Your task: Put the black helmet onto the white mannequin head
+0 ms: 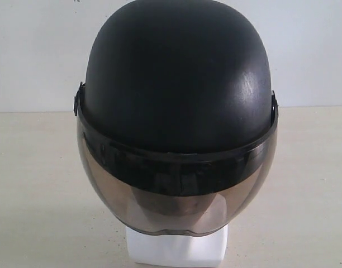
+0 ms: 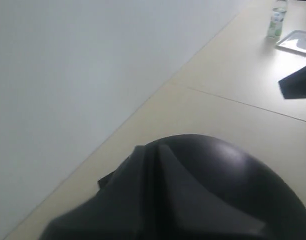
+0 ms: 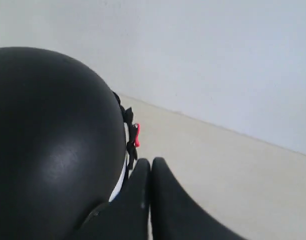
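Note:
The black helmet (image 1: 176, 78) sits on the white mannequin head, whose blocky neck base (image 1: 176, 248) shows under the smoky visor (image 1: 176, 195). The face is hidden behind the visor. Neither gripper appears in the exterior view. In the left wrist view my left gripper (image 2: 156, 148) is shut, its fingers pressed together in front of the helmet's dome (image 2: 228, 175). My right gripper (image 3: 151, 162) is shut with nothing in it, just beside the helmet shell (image 3: 48, 145), near a strap with a red clip (image 3: 137, 135) and a white sliver of the head (image 3: 124, 172).
The beige table (image 1: 37, 184) meets a white wall (image 1: 37, 50) behind the head. In the left wrist view a small bottle (image 2: 276, 22), a metal tray (image 2: 298, 42) and a dark object (image 2: 299, 82) are farther along the table.

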